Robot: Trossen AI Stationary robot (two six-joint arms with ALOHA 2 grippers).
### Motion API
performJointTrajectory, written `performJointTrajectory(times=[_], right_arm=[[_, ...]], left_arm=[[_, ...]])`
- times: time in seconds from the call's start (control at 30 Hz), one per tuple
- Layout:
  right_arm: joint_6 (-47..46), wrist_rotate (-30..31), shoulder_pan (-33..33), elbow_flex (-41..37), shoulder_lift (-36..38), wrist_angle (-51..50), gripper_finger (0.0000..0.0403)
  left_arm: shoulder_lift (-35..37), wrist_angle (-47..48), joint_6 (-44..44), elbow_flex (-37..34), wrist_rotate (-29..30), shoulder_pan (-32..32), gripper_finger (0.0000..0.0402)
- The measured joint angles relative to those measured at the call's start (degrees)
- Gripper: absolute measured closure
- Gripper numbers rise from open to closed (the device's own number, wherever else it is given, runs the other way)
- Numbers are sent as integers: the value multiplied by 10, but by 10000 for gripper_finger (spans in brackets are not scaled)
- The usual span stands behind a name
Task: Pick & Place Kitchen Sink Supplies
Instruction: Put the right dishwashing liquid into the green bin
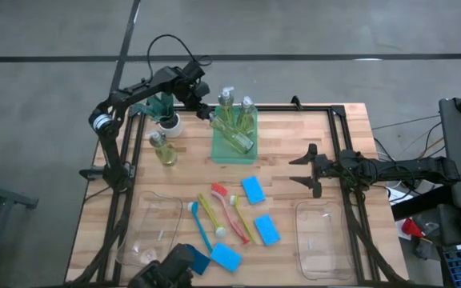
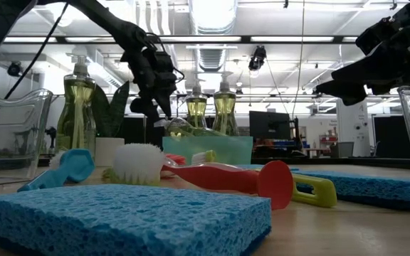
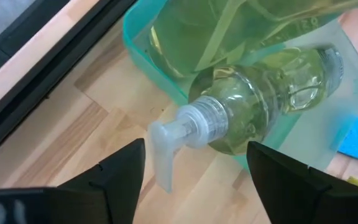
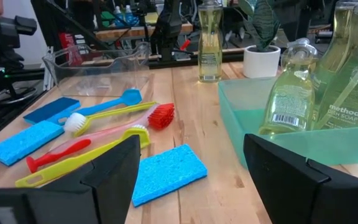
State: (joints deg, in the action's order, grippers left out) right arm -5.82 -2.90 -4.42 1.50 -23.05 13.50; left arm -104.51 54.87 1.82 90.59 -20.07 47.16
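Observation:
A green tray (image 1: 219, 154) at the table's far middle holds two upright soap bottles (image 1: 247, 108) and a third bottle (image 3: 260, 99) that lies tilted, its neck over the tray's rim (image 3: 166, 81). My left gripper (image 3: 196, 149) hangs open over that corner, slanting down, its fingers on either side of the pump head (image 3: 165, 146) without touching it. A fourth soap bottle (image 1: 163, 150) stands on the table left of the tray. Blue sponges (image 1: 253, 190) and brushes (image 1: 214, 212) lie nearer. My right gripper (image 1: 306, 170) waits open at the right.
A spiky plant in a white pot (image 1: 168, 120) stands close to my left arm. Two clear bins (image 1: 152, 232) (image 1: 322, 238) sit near the front edge, left and right. A black frame rail (image 1: 310, 108) runs along the far edge.

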Motion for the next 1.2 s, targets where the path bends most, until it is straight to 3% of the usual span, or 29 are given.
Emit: performJointTrajectory(times=[0.6, 1.2], right_arm=[[-1, 0, 0, 0, 0, 0, 142], [-1, 0, 0, 0, 0, 0, 119]], left_arm=[[0, -4, 0, -17, 3, 0, 386], [18, -10, 26, -15, 9, -4, 401]])
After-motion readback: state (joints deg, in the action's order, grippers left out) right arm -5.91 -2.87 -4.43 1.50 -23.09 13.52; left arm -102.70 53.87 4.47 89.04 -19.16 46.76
